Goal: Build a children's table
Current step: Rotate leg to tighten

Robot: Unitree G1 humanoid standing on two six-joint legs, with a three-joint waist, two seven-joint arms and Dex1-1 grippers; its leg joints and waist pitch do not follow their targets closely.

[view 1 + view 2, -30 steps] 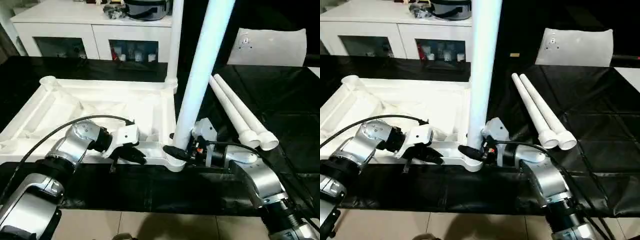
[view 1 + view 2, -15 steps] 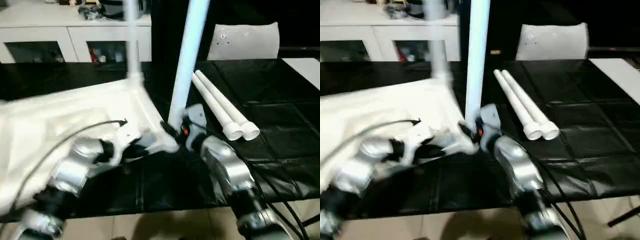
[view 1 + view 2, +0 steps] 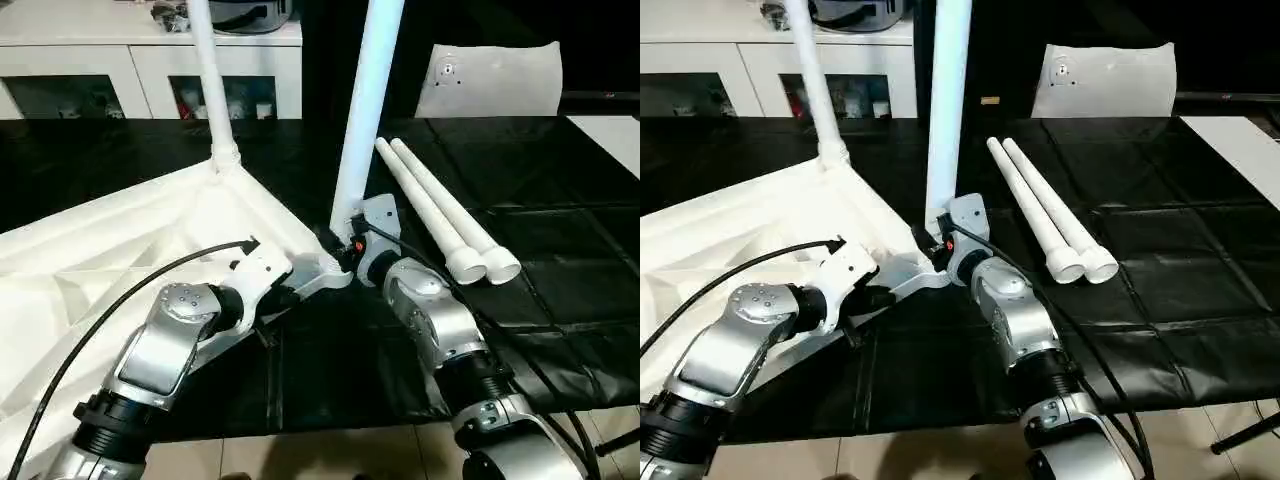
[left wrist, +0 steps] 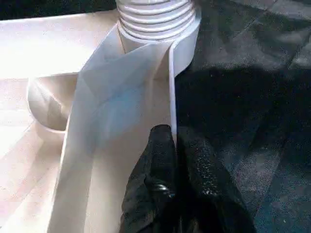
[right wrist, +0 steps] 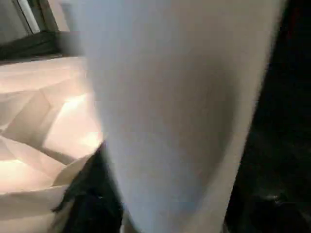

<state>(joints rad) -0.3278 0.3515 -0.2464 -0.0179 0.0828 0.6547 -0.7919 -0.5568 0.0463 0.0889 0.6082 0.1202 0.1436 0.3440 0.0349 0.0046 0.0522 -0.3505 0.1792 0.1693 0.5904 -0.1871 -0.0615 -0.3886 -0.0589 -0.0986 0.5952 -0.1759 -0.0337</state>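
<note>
The children's table top (image 3: 130,250) lies upside down at the left on the black cover, ribbed side up. Two white legs stand in its corner sockets, one far (image 3: 210,80) and one near (image 3: 365,110). Two loose legs (image 3: 440,215) lie side by side to the right. My left gripper (image 3: 283,292) is shut on the top's thin rim (image 4: 171,87), just short of the near socket (image 4: 158,19). My right gripper (image 3: 345,250) sits at the base of the near leg (image 5: 170,97), which stands right in front of its wrist camera.
A white glass-door cabinet (image 3: 130,70) runs along the back. A flat white sheet (image 3: 490,80) leans at the back right. The black cover (image 3: 560,250) stretches right of the loose legs. A black cable (image 3: 120,300) arcs over my left forearm. Floor (image 3: 300,450) shows below the table's front edge.
The table top with its two standing legs has swung round, so one corner now points toward the loose legs. Both arms followed it, and the camera view shifted too.
</note>
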